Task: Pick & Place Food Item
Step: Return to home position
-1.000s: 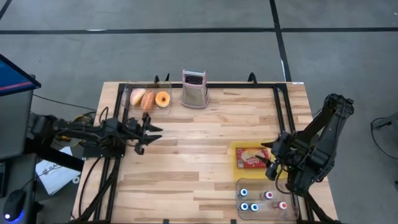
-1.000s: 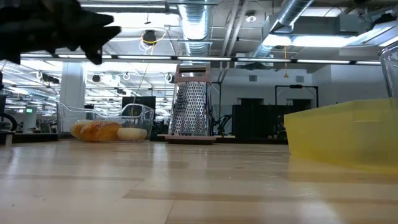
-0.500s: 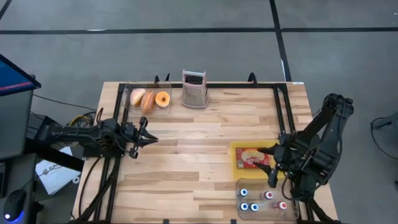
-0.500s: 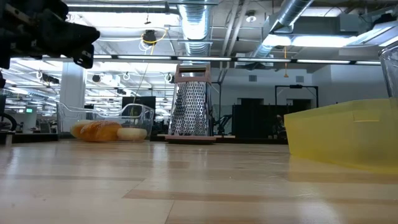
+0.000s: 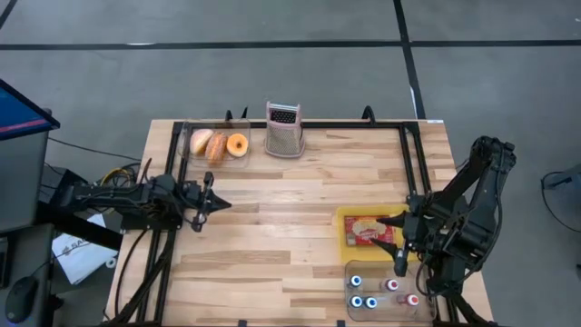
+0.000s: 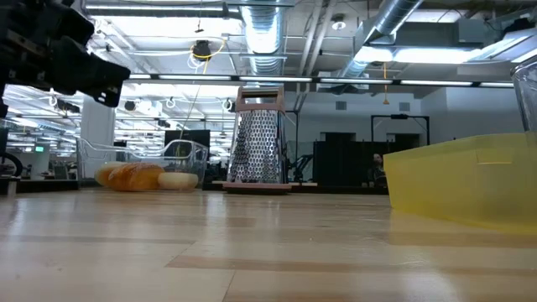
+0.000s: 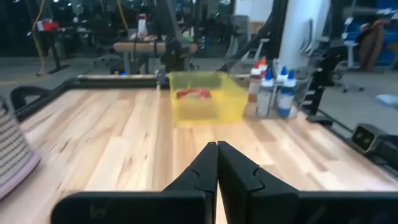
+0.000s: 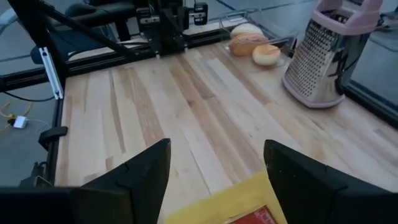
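A red-wrapped food item (image 5: 367, 231) lies flat in the yellow bin (image 5: 346, 238) at the table's right; the left wrist view shows the item (image 7: 194, 93) in the bin (image 7: 202, 102) far ahead. My right gripper (image 5: 398, 242) is open, beside the bin's right rim, with its fingers wide apart over the bin's corner (image 8: 230, 202). My left gripper (image 5: 214, 202) is shut and empty, held above the table's left side and pointing right (image 7: 217, 163); the low view shows it high at the upper left (image 6: 101, 77).
A clear tray of pastries (image 5: 218, 145) and a metal grater (image 5: 283, 130) stand at the far edge. A clear tray of bottles (image 5: 383, 292) sits at the near right corner, just nearer than the yellow bin. Bare wood lies across the table's middle.
My left gripper has shut from partly open and has drawn back slightly toward the table's left edge. My right gripper has shifted a little beside the yellow bin, its fingers staying apart. The food item has stayed in the bin.
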You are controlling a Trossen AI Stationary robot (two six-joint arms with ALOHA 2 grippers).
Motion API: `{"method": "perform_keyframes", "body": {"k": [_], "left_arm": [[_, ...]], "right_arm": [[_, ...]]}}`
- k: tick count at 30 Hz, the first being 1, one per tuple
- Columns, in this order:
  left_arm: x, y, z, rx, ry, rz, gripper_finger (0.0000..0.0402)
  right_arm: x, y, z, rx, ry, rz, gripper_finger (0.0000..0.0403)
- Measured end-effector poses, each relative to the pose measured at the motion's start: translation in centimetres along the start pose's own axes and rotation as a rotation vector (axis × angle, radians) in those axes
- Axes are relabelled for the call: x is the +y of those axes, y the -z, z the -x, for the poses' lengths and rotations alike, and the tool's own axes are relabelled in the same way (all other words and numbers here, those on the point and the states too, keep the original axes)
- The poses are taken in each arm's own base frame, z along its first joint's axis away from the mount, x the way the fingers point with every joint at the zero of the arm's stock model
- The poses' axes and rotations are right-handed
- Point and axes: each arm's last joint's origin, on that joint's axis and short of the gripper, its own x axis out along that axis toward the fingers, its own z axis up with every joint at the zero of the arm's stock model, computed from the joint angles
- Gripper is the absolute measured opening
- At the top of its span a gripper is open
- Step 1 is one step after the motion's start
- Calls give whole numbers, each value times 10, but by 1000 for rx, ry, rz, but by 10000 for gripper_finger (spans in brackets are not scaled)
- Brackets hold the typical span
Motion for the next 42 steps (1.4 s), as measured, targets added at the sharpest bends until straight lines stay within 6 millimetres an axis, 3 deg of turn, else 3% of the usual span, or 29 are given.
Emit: {"method": "perform_keyframes", "body": {"k": [9,12,18,22,31,38,42], "left_arm": [[3,6,0,60,-115,99,8],[3,6,0,53,-114,101,8],[3,3,0,23,-112,100,6],[3,2,0,17,-112,100,7],[3,2,0,16,-111,100,11],[3,2,0,16,-111,100,10],[3,2,0,17,-111,100,12]], "right_arm": [[-1,-1,0,-46,17,61,249],[-2,7,-5,-62,35,75,249],[-9,43,-39,-2,98,67,249],[-8,57,-68,15,92,93,249],[2,32,-118,-75,-187,238,249],[-13,23,-146,-125,-478,301,249],[-29,28,-160,-129,-583,316,249]]}}
